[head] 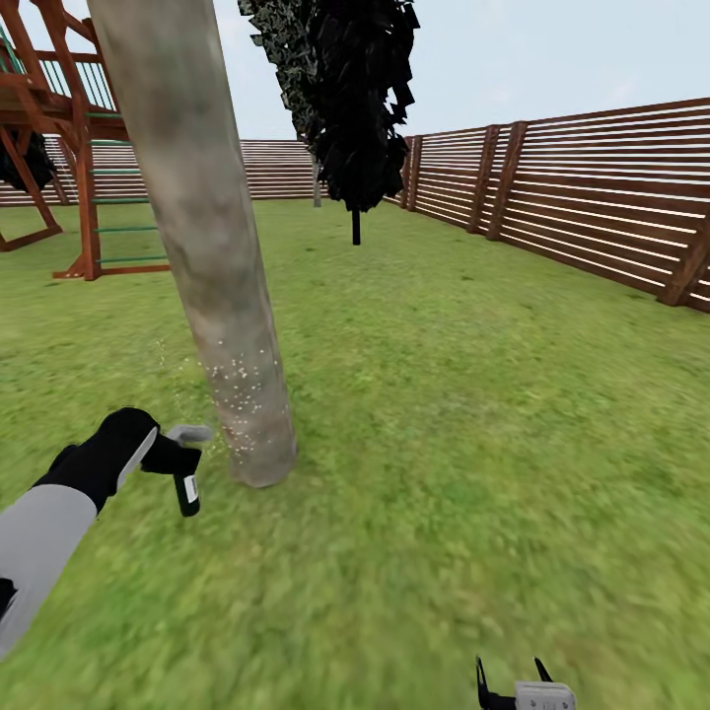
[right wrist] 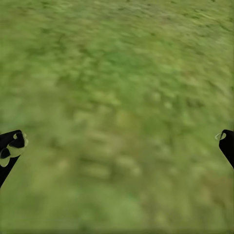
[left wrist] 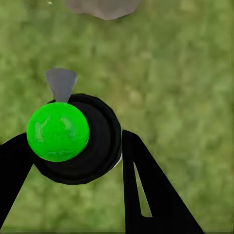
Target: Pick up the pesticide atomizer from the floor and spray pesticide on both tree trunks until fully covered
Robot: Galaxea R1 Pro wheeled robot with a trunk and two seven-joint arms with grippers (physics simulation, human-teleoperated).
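Presently: left gripper (head: 163,456) clamped on small dark white-labelled pesticide atomizer (head: 186,483), long axis upright, pale grey nozzle aimed at thick mottled grey-brown tree trunk (head: 212,256) just beside; whitish pesticide specks (head: 242,390) dot trunk's base. Right gripper (head: 515,680), spread wide and empty, well apart from trunk.

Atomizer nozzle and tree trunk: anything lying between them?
In the head view, between the pesticide atomizer in the left gripper and the tree trunk there is a short stretch of lawn and drifting pesticide specks.

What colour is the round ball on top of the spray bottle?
Bright green, seen best in the left wrist view.
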